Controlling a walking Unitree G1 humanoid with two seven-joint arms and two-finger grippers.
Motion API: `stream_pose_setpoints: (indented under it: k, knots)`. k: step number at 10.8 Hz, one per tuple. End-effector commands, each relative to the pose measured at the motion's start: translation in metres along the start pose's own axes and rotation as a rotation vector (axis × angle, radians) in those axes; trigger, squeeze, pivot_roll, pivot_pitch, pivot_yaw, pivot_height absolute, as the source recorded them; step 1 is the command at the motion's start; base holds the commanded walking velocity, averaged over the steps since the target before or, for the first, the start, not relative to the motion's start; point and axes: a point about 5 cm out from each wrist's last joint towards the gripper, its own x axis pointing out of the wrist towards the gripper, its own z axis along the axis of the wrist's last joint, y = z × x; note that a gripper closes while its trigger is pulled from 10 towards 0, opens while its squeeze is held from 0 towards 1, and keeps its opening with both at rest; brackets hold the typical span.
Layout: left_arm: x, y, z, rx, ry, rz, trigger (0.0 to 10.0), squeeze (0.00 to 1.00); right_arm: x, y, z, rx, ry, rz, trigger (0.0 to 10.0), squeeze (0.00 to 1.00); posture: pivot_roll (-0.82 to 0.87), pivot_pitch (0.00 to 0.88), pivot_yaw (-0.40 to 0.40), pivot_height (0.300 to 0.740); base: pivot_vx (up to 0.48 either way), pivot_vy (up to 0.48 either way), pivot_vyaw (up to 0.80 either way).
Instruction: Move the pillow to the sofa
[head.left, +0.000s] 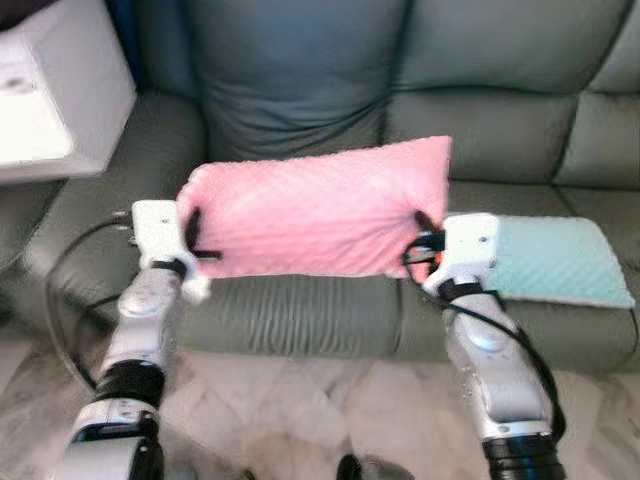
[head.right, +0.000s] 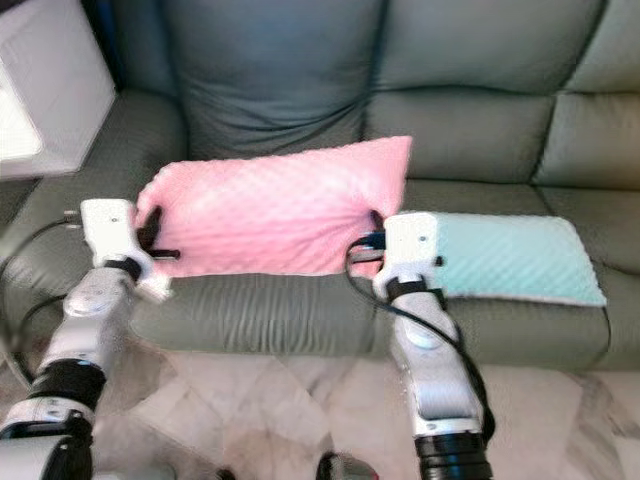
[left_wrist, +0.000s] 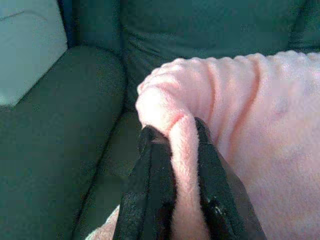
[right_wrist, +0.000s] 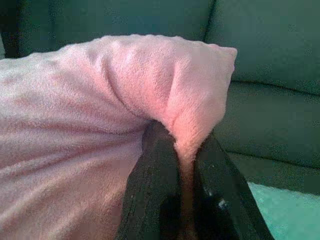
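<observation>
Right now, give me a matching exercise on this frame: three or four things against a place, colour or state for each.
Things:
1. pink pillow
2. mint pillow
3. left gripper
4. sofa

Descriptions:
A. grey-green, behind everything
B. lying flat on the seat, by the right arm
C. held up between both grippers above the seat's front edge
D. pinching the pink pillow's end on the robot's left

The right gripper pinches the other end.

Pairs: 1-C, 2-B, 3-D, 4-A

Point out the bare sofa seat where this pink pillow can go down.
Free: the seat cushion under the pink pillow, bordered by the sofa's armrest and the mint pillow. Crowded: the seat to the robot's right, under that mint pillow. Left gripper and right gripper pinch the pillow's ends.
</observation>
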Motion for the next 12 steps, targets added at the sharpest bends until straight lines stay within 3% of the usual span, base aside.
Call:
stream_pose_setpoints:
  k: [1,3,8,12]
  knots:
    - [0.001,-0.001,0.003,-0.005,-0.018,0.007,10.0,0.0,-0.002,-0.011,0.005,-0.007,-0.025,-0.036,10.0,0.0,-0.17,0.197,-0.023,0.74,0.465,0.0,0.0]
    - [0.001,0.0,0.0,-0.002,0.006,0.02,10.0,0.0,-0.001,-0.01,0.005,-0.008,-0.025,-0.032,10.0,0.0,-0.17,0.198,-0.025,0.74,0.457,0.0,0.0]
    - [0.002,-0.005,-0.009,-0.066,0.06,0.028,10.0,0.0,-0.002,-0.01,0.004,-0.009,-0.02,-0.03,10.0,0.0,-0.17,0.198,-0.024,0.74,0.0,0.0,0.0]
    - [0.003,-0.005,-0.009,-0.068,0.071,0.004,10.0,0.0,-0.001,-0.01,0.005,-0.01,-0.024,-0.033,10.0,0.0,-0.17,0.194,-0.023,0.74,0.0,0.436,0.0]
